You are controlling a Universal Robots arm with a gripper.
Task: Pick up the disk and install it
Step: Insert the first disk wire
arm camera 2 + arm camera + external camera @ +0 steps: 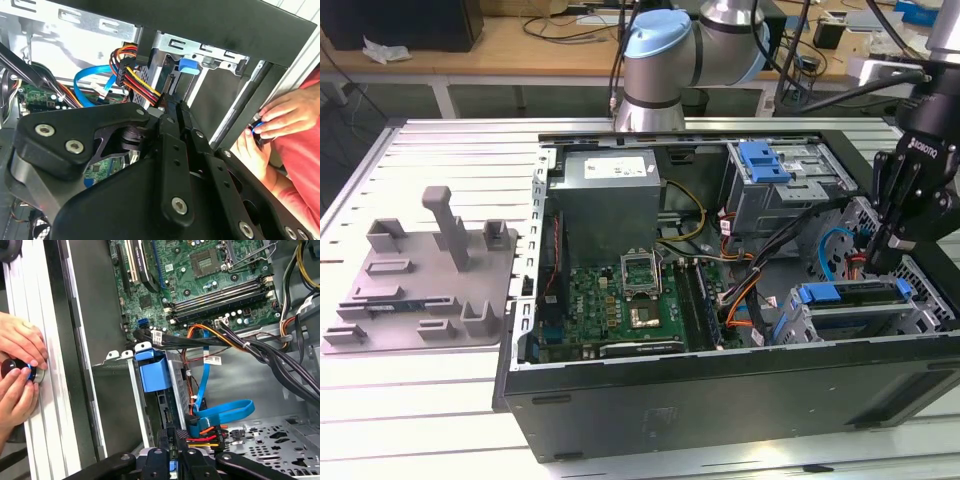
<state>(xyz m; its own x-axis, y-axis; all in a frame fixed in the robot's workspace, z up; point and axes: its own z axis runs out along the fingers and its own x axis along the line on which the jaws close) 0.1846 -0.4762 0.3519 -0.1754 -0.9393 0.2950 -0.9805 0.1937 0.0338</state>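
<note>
Slatted table [420, 420]; disk [855, 300] in drive cage [923, 316], partly hidden by gripper [878, 262]

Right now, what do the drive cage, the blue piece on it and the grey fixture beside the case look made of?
Drive cage: bare sheet metal by the look, silvery, with folded edges and tabs.
Blue piece: probably moulded plastic, smooth, one even colour, soft sheen.
Grey fixture: matte grey with blocky posts; likely plastic, perhaps printed, though the look leaves that open.

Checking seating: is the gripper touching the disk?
Cannot tell. In the exterior view the gripper hangs right by the end of the disk in the drive cage, but its dark body covers where they would meet.
</note>
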